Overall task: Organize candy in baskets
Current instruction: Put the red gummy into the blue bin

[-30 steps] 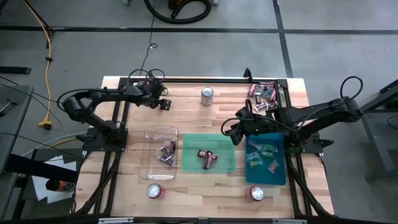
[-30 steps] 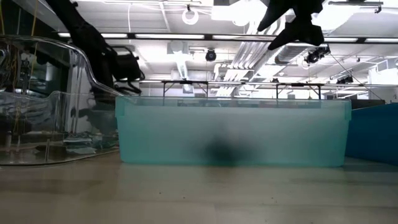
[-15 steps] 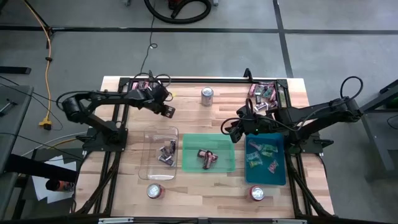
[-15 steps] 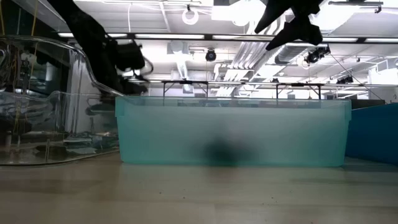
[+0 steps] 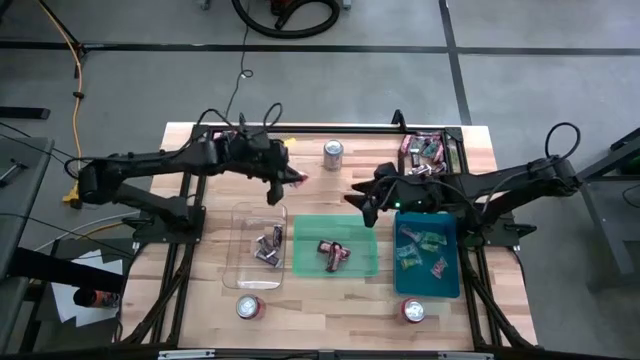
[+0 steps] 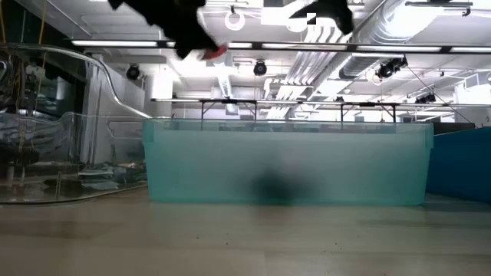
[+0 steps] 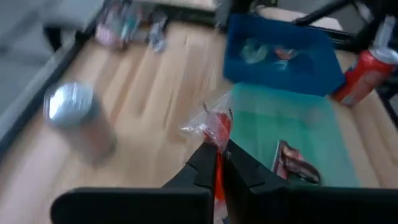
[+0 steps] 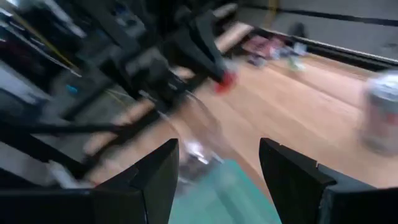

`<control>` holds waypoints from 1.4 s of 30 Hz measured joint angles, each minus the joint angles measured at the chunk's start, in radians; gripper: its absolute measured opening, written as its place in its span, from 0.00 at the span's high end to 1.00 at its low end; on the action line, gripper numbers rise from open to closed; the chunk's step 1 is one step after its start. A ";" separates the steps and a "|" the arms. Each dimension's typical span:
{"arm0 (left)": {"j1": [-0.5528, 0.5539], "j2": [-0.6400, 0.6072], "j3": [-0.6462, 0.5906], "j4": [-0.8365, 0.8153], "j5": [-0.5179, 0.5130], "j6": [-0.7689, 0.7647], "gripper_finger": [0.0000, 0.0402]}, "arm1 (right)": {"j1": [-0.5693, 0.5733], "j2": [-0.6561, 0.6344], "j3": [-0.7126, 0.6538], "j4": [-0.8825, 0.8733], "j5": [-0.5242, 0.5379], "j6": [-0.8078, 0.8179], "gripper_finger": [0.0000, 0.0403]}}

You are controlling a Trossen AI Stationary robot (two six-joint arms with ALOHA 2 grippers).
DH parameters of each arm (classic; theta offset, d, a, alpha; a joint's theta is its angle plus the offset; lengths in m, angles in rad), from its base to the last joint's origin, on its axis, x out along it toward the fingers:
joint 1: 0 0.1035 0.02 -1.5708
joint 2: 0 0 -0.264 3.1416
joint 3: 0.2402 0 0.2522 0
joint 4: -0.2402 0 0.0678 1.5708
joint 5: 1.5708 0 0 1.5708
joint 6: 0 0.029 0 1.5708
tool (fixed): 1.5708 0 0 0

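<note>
Sorting partly done: left hand (image 5: 291,178) is pinching a red candy (image 7: 214,126) above the desk (image 5: 310,170), right hand (image 5: 362,203) hanging spread, loose candy pile (image 5: 425,148) waiting far right.

pretty open strip of bare table (image 5: 310,195) between the back frame rail (image 5: 330,127) and the three baskets. only the silver can (image 5: 333,153) stands in it, near the rail. both arms hang over that strip: left gripper (image 5: 290,180) with a red candy (image 5: 299,179) pinched, right gripper (image 5: 362,205) spread above the green basket (image 5: 335,245) corner. two red cans (image 5: 249,307) sit along the front edge.
</note>
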 joint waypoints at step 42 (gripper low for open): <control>-0.286 0.217 0.118 0.104 -0.384 0.350 1.00 | -0.096 0.185 0.000 0.130 -0.186 0.339 0.96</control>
